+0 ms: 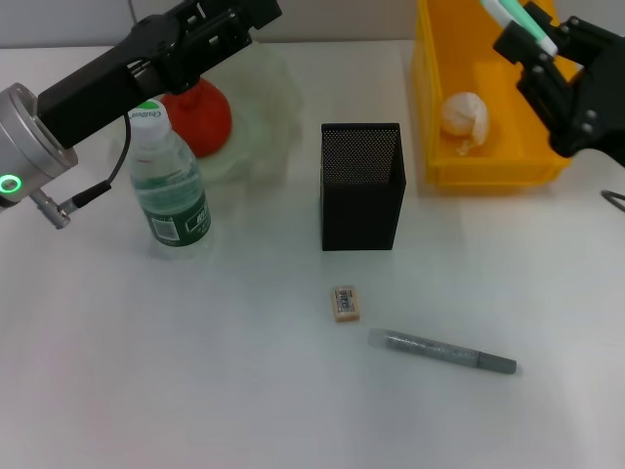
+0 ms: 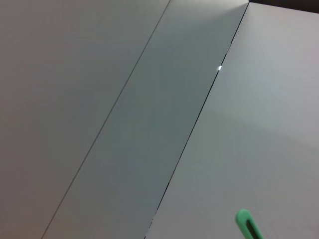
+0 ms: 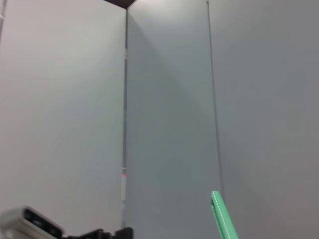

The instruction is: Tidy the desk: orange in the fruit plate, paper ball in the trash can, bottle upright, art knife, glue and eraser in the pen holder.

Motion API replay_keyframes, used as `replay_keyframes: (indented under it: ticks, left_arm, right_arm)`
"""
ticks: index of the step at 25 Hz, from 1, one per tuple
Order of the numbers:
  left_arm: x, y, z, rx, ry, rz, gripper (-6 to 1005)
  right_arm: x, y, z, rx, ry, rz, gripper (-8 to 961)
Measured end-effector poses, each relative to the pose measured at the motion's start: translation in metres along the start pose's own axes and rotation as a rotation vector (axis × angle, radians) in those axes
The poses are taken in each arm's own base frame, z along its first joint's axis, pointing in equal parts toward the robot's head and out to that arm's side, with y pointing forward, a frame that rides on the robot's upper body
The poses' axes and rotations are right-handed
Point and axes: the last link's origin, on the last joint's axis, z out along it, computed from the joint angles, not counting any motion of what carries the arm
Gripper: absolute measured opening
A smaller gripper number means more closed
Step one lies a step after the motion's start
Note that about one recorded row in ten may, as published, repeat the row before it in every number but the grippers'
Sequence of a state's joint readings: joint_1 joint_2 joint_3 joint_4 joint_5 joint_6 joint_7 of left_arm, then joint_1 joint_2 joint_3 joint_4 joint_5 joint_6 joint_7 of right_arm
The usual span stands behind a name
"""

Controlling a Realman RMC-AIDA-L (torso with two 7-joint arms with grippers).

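Nearest the robot on the white desk (image 1: 195,391) lies a grey pen-shaped tool on its side and well below and to the inner side of the right gripper. Just beyond it, apart from it, sits the eraser (image 1: 346,302), flat on the desk in front of the black mesh pen holder (image 1: 361,186), which stands upright between the two arms. Off to the left, the water bottle (image 1: 169,186) stands upright with its green cap on, directly beneath the left arm's forearm. Behind the bottle the orange (image 1: 200,115) rests in the pale translucent fruit plate (image 1: 264,127), right under the left gripper (image 1: 229,15), which hovers over the plate at the far edge; whether its fingers are wide or narrow cannot be told. On the far right, the yellow bin serving as trash can (image 1: 439,117) holds the crumpled paper ball (image 1: 465,117), below and toward the centre from the right gripper (image 1: 537,49). That gripper is raised over the bin and clamps a green-and-white stick, seemingly the art knife, whose green end also shows in the right wrist view (image 3: 223,219) against a plain wall.
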State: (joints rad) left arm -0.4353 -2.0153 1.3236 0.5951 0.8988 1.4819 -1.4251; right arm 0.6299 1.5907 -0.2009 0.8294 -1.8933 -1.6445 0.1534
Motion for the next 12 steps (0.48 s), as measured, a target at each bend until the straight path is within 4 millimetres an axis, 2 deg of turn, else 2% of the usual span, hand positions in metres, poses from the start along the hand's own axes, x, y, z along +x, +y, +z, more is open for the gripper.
replay_keyframes:
  ticks: [12]
  left_arm:
    - [-0.001, 0.000, 0.001, -0.001, 0.001, -0.002, 667]
  right_arm:
    - [0.001, -0.024, -0.019, -0.161, -0.021, 0.154, 199]
